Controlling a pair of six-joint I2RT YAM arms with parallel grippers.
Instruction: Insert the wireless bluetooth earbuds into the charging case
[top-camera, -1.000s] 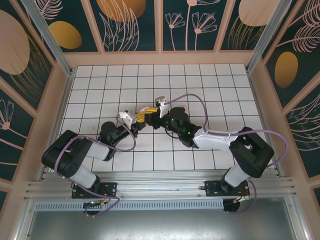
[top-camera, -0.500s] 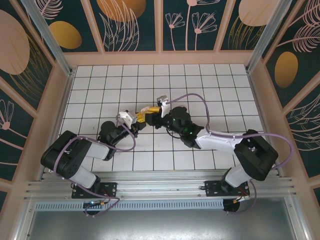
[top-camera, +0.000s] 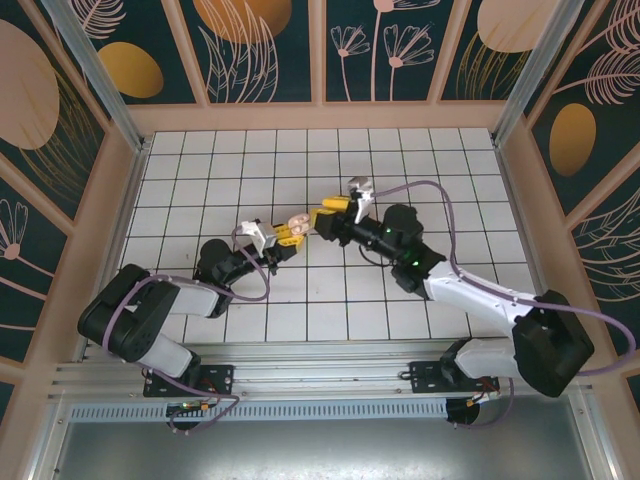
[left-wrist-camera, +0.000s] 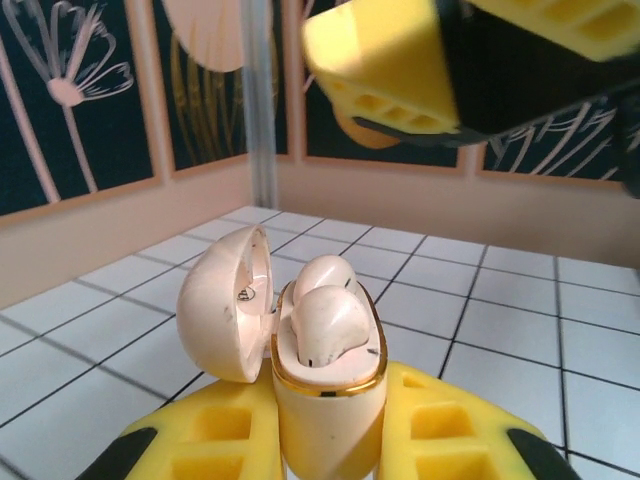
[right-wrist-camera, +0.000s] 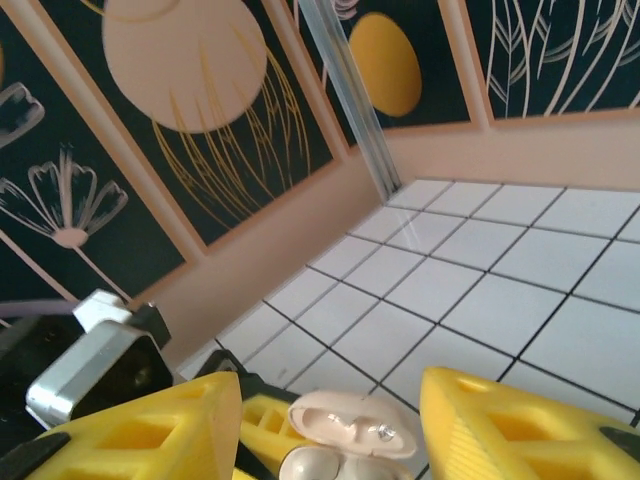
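The charging case (left-wrist-camera: 325, 400) is a pale pink clamshell standing upright between my left gripper's yellow fingers (left-wrist-camera: 210, 440), its lid (left-wrist-camera: 225, 300) swung open to the left. Two wireless bluetooth earbuds (left-wrist-camera: 325, 318) sit side by side in its gold-rimmed lower half. My left gripper (top-camera: 290, 233) is shut on the case (top-camera: 297, 224) near the middle of the floor. My right gripper (top-camera: 325, 215) hangs open just right of the case, touching nothing. In the right wrist view the open lid (right-wrist-camera: 350, 425) and both earbuds (right-wrist-camera: 312, 465) lie between that gripper's spread fingers (right-wrist-camera: 510, 420).
The white tiled floor (top-camera: 440, 180) is ringed by a low peach wall (top-camera: 320, 116) with dark floral panels above. A metal post (right-wrist-camera: 350, 90) stands in the far corner. The right arm's purple cable (top-camera: 440, 200) arcs over the tiles.
The right gripper has opened and pulled away to the right of the case, its arm swinging right. The left gripper and case have stayed put.
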